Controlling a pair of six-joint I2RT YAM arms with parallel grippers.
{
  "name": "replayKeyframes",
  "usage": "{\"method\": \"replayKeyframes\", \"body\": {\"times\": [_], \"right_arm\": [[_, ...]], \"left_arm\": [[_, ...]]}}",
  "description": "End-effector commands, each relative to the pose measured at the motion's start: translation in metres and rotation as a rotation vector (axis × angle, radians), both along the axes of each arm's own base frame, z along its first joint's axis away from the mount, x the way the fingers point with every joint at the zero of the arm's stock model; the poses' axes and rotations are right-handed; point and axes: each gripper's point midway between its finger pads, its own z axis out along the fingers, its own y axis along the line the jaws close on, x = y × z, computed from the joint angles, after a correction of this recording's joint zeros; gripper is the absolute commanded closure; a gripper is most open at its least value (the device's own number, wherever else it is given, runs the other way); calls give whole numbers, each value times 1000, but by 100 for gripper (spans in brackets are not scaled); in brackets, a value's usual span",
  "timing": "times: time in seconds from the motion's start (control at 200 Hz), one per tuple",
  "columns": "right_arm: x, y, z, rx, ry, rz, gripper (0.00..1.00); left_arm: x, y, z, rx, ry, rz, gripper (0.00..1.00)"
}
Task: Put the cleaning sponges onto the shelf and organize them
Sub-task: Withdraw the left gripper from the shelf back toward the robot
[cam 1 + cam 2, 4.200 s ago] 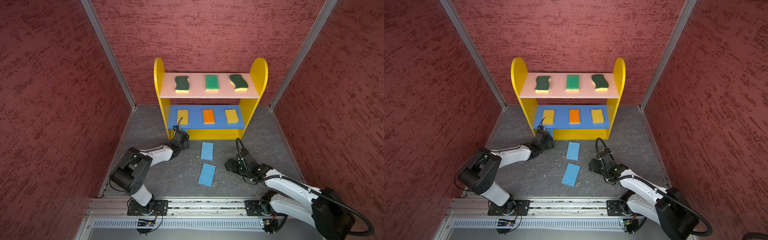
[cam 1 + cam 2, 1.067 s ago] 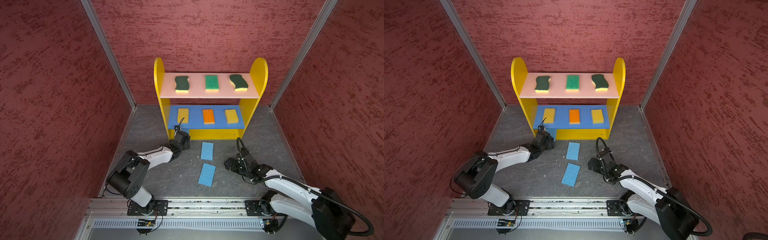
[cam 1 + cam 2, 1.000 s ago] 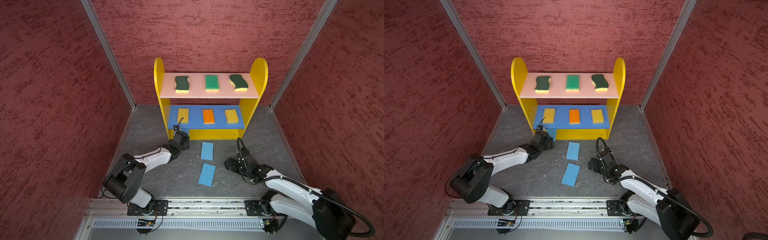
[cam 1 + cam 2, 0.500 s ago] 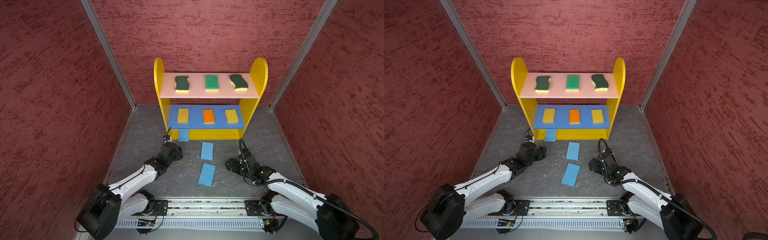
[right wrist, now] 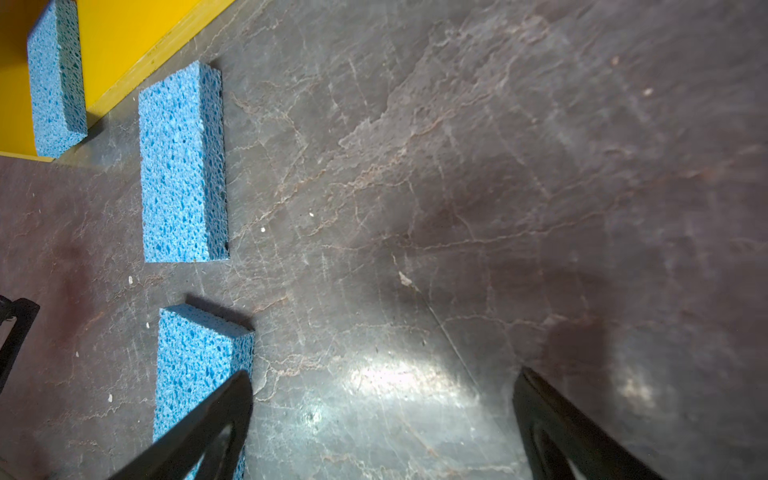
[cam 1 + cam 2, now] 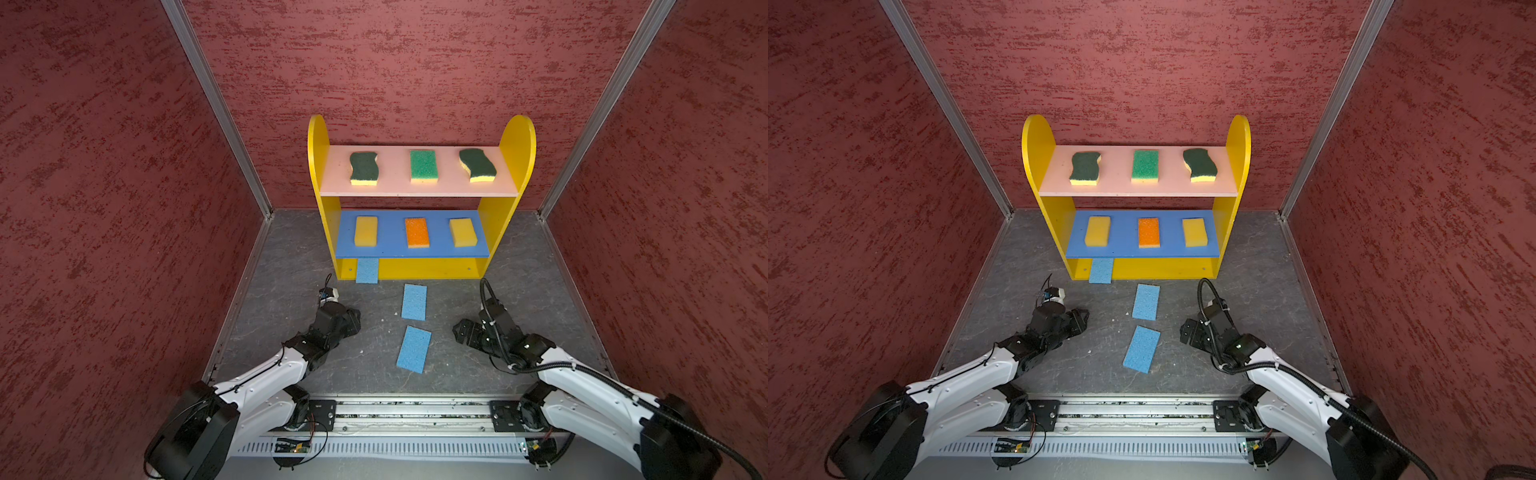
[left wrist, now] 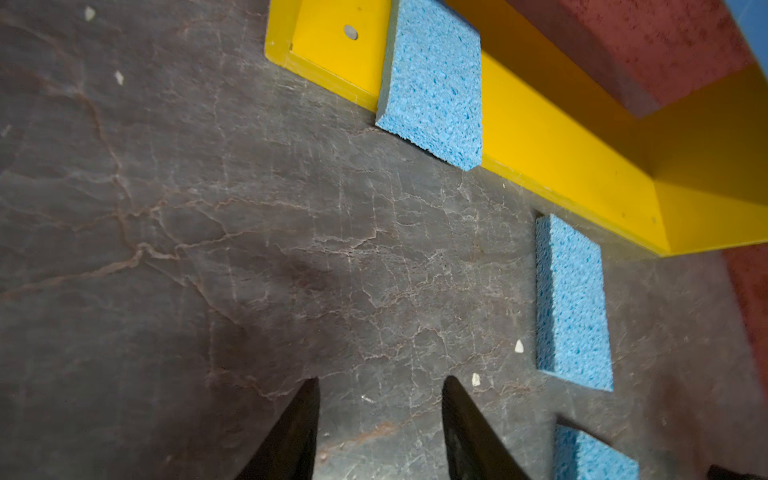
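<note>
Cleaning sponges (image 6: 1145, 165), qty 9: 6 fully shelved, 1 part-shelved, 2 on worktop (image 6: 286, 257). Listed L to R.

Left pincer (image 6: 352, 321): held low over worktop, front-left of shelf (image 6: 318, 166). Jaws are seen narrowly parted in wrist view (image 7: 380, 380), nothing between; no sponge is touched.

Pink top board (image 6: 395, 189): left wavy sponge (image 6: 363, 167), dk green on yellow base; green sponge (image 6: 423, 165), rectangular; right wavy sponge (image 6: 478, 165), set slightly askew. All spaced apart.

Blue mid board (image 6: 395, 245): left yellow sponge (image 6: 366, 230); orange sponge (image 6: 417, 232); right yellow sponge (image 6: 463, 232).

Yellow bottom board (image 6: 432, 269): shelved blue sponge (image 6: 367, 270) at left end, near side panel; its front end overhangs the board's front edge.

Worktop, front of shelf centre: middle blue sponge (image 6: 414, 302), laid flat, just clear of bottom board. Near blue sponge (image 6: 414, 349), closer to robot base, slightly skewed, apart from middle one.

Right pincer (image 6: 461, 332): held low over worktop, right of near blue sponge, apart from it in both top views. Jaws are spread wide (image 5: 384, 372), empty.
</note>
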Motion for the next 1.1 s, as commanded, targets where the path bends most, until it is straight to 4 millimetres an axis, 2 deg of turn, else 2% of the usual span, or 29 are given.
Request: {"method": "replayKeyframes", "body": {"times": [0.0,0.18,0.346,0.506,0.847,1.097], "right_arm": [[-1,-10,0,-41,-6,-34,1],[-1,-13,1,-44,-5,-56,1],[-1,-13,1,-40,-3,-58,1],[1,-10,1,-32,-3,-56,1],[2,-8,-1,-28,1,-48,1],[0,-9,-3,-30,0,-45,1]], "left_arm": [[4,1,2,-66,-28,47,61],[2,6,-6,-117,-40,97,75],[3,7,-6,-127,-55,104,82],[4,-1,-7,-154,-68,70,95],[15,-24,-2,-268,-98,18,97],[23,-29,-3,-325,-115,34,96]]}}
